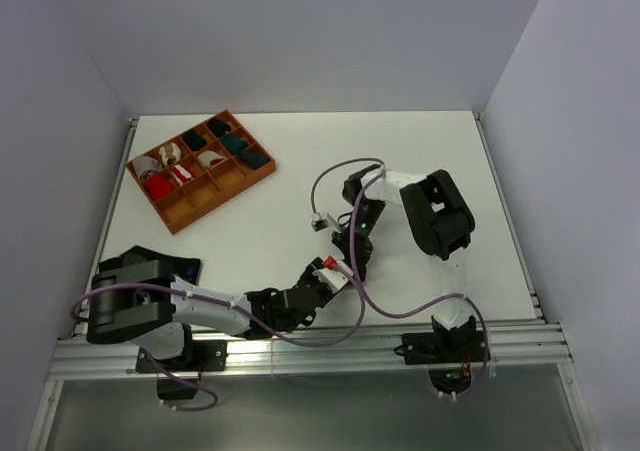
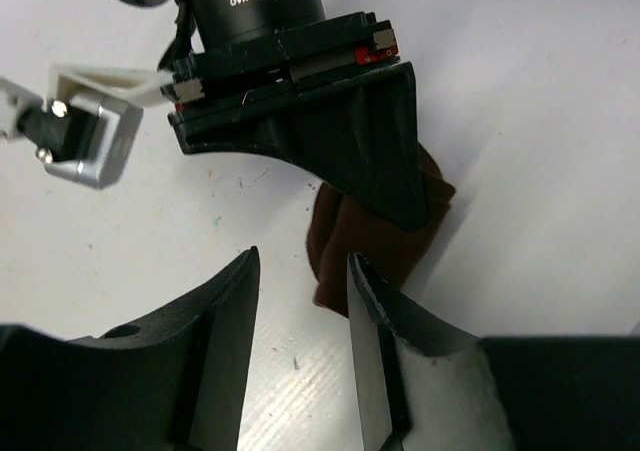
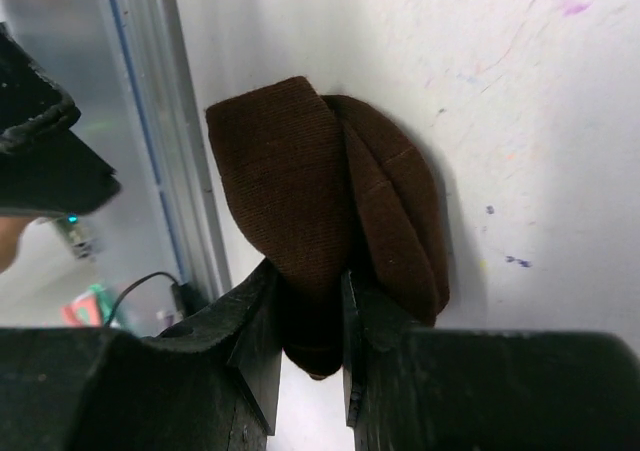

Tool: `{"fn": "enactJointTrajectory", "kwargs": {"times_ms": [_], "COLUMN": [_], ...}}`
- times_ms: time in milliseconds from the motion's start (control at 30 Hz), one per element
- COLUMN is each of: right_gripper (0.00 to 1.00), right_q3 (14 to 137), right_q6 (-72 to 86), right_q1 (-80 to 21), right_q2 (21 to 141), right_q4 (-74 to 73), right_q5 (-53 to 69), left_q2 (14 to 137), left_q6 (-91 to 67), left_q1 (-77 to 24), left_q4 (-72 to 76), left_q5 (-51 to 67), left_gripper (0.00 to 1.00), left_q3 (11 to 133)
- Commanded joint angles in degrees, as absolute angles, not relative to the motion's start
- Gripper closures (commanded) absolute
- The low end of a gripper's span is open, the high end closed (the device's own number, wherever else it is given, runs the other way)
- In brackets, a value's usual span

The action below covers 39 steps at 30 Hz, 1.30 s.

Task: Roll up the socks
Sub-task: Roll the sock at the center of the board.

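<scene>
Near the counter (image 3: pixel 520 121) edge, the right gripper (image 3: pixel 308 296) is clamping the folded socks (image 3: pixel 330 181), left gripper (image 2: pixel 302 271) gaping beside them. Any slip and the fold is probably springing apart.

I see the dark brown soft fabric socks (image 3: pixel 320 181) folded into a plump, layered bundle, the lower end pinched between the right gripper (image 3: pixel 308 281) fingers. It seems to rest on the white table (image 3: pixel 530 101) near its front edge, though I can't be sure.

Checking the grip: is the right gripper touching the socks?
Touching. The right wrist view shows the right gripper pinching the socks between its jaws.
</scene>
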<state>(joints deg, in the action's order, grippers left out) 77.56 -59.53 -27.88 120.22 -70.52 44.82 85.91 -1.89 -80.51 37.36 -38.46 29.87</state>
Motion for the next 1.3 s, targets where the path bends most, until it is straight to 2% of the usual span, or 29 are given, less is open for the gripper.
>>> {"fn": "enactJointTrajectory", "kwargs": {"times_ms": [0, 233, 567, 667, 900, 1033, 1133, 1267], "right_gripper": [0.84, 0.84, 0.83, 0.83, 0.81, 0.77, 0.73, 0.63], "right_q3": [77.9, 78.5, 79.0, 78.8, 77.7, 76.5, 74.5, 72.6], "right_q6": [-61.7, -61.3, -57.7, -57.0, -54.9, -52.2, -49.0, -45.5], "right_q1": [-27.4, -27.1, -26.8, -26.8, -26.8, -26.8, -26.7, -26.7], "right_q2": [123.7, 125.2, 125.8, 125.6, 124.9, 123.5, 121.9, 119.4], "right_q4": [-71.3, -71.7, -69.8, -69.4, -67.6, -65.3, -62.0, -58.6], "right_q5": [38.2, 38.3, 38.8, 38.7, 38.5, 38.1, 37.2, 36.3], "left_q2": [87.8, 87.6, 91.3, 92.2, 94.7, 96.9, 98.2, 100.6], "left_q6": [6.8, 2.8, -8.4, -10.3, -15.7, -18.6, -21.0, -22.5], "left_q1": [-80.5, -75.8, -69.5, -67.9, -65.2, -64.0, -63.5, -63.2], "left_q4": [39.6, 34.3, 31.2, 32.9, 33.6, 32.7, 33.0, 30.6], "left_q5": [-37.4, -20.0, -6.3, -5.1, -2.5, -1.0, -0.5, -0.5], "left_gripper": [0.54, 0.5, 0.48, 0.44, 0.44, 0.49, 0.56, 0.79], "left_q3": [33.0, 34.6, 36.7, 35.9, 35.5, 35.8, 35.2, 36.8]}}
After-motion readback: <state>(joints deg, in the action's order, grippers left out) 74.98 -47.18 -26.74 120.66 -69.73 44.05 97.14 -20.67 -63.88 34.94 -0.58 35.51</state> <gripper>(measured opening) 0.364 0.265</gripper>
